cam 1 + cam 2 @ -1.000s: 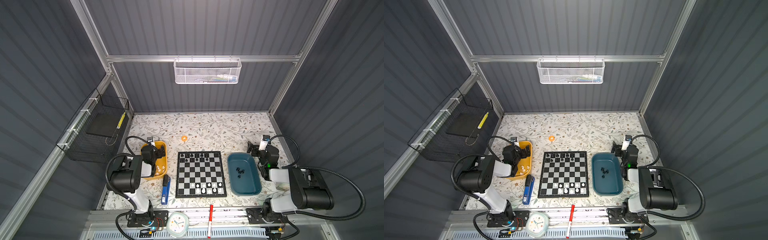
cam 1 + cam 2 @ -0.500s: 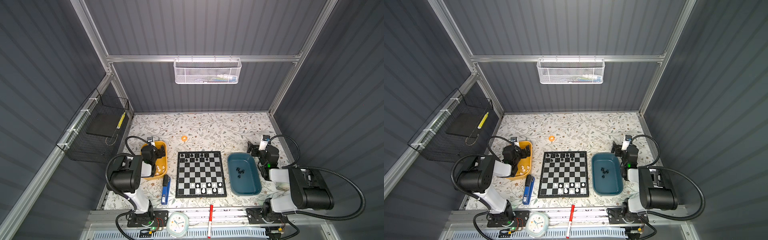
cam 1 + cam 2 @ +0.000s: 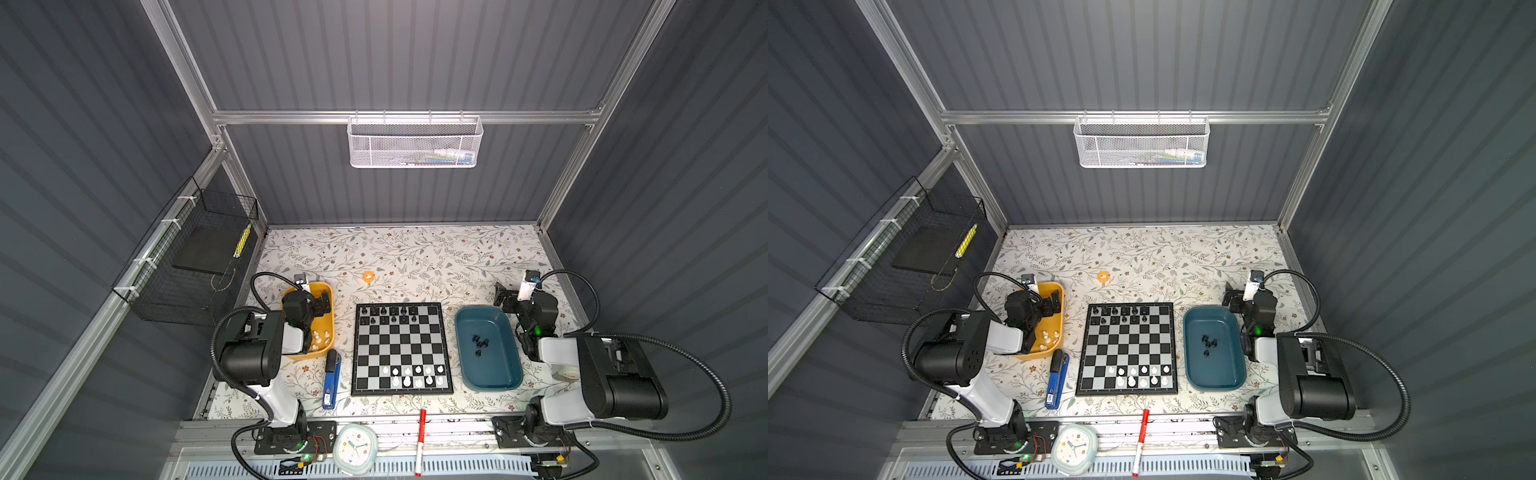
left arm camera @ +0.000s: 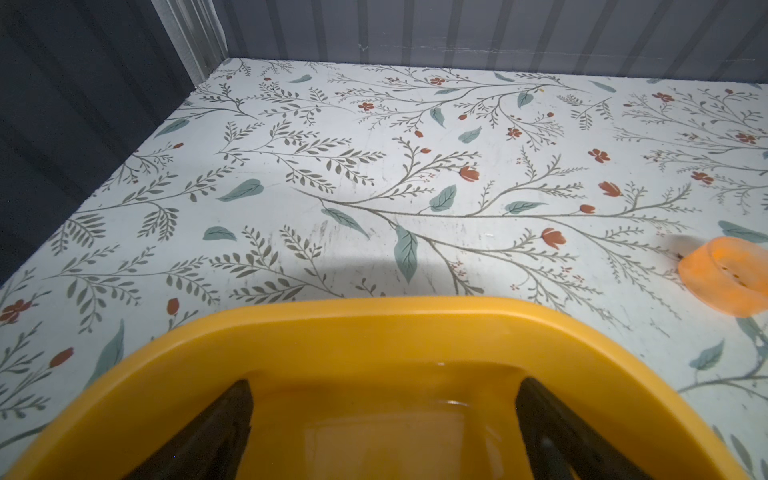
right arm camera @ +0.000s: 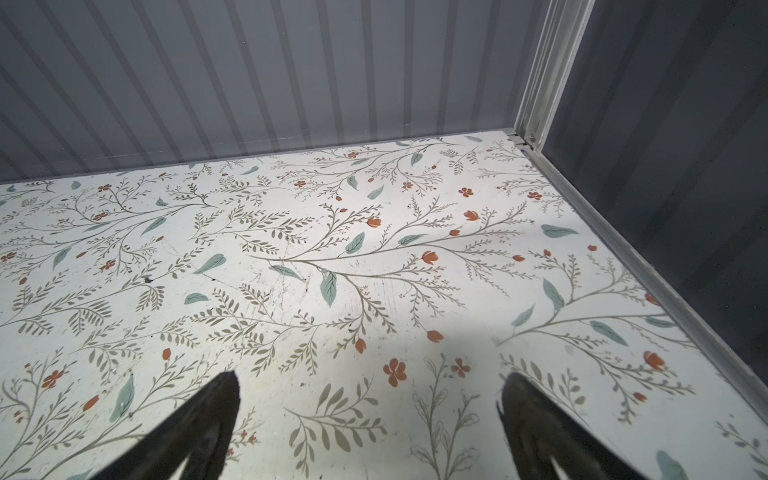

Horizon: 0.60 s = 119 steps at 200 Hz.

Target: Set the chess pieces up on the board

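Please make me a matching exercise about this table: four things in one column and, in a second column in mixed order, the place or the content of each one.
Things:
1. yellow tray
2. teal tray
3. stapler
4. marker

Descriptions:
A. holds loose black pieces
B. lies at the front edge, right of the clock
C. holds loose white pieces
D. blue, lies left of the board

Pairs: 1-C, 2-A, 3-D, 4-B.
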Each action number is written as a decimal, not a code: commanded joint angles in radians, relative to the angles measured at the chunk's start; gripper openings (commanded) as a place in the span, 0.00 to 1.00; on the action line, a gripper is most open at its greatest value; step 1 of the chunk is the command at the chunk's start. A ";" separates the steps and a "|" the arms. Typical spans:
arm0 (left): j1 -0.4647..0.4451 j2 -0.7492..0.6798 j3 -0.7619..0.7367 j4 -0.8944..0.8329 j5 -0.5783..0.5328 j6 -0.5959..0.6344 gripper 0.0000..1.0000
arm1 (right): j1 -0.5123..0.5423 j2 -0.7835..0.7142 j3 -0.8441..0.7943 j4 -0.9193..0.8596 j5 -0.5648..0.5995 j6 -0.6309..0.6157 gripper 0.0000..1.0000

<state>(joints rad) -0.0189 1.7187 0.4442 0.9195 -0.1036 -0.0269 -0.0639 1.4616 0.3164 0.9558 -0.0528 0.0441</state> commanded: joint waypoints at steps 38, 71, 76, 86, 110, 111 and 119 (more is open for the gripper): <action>-0.005 -0.004 0.016 0.016 0.001 0.015 1.00 | 0.003 -0.005 0.010 0.011 0.007 -0.007 0.99; -0.004 -0.005 0.010 0.023 0.008 0.015 1.00 | 0.000 -0.003 0.015 0.003 0.011 -0.001 0.99; -0.004 -0.005 0.010 0.024 0.009 0.015 1.00 | -0.001 -0.004 0.015 0.003 0.012 -0.001 0.99; -0.004 -0.005 0.009 0.022 0.007 0.016 1.00 | -0.002 -0.003 0.015 0.003 0.010 0.000 0.99; -0.004 -0.006 0.007 0.028 0.011 0.016 0.99 | -0.002 -0.004 0.015 0.003 0.010 -0.001 0.99; -0.004 -0.006 0.007 0.028 0.010 0.016 1.00 | -0.002 -0.004 0.015 0.003 0.010 -0.001 0.99; -0.004 -0.007 0.006 0.031 0.000 0.014 1.00 | -0.002 -0.004 0.015 0.003 0.009 -0.001 0.99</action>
<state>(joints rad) -0.0189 1.7187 0.4442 0.9195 -0.1032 -0.0269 -0.0647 1.4616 0.3164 0.9558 -0.0528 0.0444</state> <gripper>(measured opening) 0.996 0.989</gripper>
